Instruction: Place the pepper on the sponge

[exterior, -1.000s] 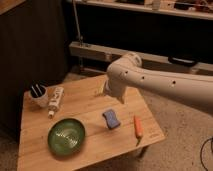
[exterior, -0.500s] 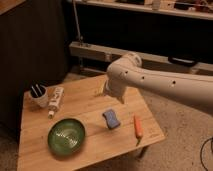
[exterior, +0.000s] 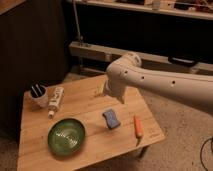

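Observation:
The orange-red pepper [exterior: 138, 126] lies on the wooden table [exterior: 90, 107] near its right edge, with its stem pointing toward the front. The blue sponge [exterior: 111, 118] lies flat just left of it, a small gap apart. My white arm reaches in from the right over the back of the table. Its bulky joint covers most of my gripper [exterior: 101, 93], which hangs above the table's back middle. The gripper is behind the sponge and well away from the pepper.
A green bowl [exterior: 66, 135] sits at the front left of the table. A white tube [exterior: 56, 100] lies at the back left beside a white cup [exterior: 38, 95] holding dark items. A dark cabinet stands to the left, and a rail and shelving run behind.

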### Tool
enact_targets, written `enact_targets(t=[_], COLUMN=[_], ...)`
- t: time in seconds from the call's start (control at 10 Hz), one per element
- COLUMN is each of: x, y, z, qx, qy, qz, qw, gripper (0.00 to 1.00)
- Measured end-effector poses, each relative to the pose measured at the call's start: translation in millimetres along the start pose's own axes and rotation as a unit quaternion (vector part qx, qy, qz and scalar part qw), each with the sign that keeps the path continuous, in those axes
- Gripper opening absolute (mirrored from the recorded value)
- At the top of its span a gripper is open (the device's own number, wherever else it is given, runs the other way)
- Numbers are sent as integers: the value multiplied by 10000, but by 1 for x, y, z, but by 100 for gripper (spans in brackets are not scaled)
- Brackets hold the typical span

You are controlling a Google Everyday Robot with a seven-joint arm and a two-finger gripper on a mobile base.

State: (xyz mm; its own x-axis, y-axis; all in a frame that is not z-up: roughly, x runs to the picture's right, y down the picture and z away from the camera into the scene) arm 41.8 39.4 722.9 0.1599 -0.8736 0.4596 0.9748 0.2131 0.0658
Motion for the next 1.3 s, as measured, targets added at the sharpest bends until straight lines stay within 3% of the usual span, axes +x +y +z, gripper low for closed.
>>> enact_targets(t=[0.2, 0.5, 0.7, 0.9, 1.1, 1.3], x=[5, 9, 18, 26, 23, 22], y=[33, 123, 174, 201, 200, 204], z=[0, -7, -12, -22, -28, -27], qx=[-27, 323, 544, 609, 531, 507], qy=[-17, -155, -692, -1229, -1291, -1299], qz=[-1, 234, 269, 131, -69, -46], qw=[10000, 9991, 9958, 9905, 9902, 9902], gripper=[80, 80, 80, 80, 80, 80])
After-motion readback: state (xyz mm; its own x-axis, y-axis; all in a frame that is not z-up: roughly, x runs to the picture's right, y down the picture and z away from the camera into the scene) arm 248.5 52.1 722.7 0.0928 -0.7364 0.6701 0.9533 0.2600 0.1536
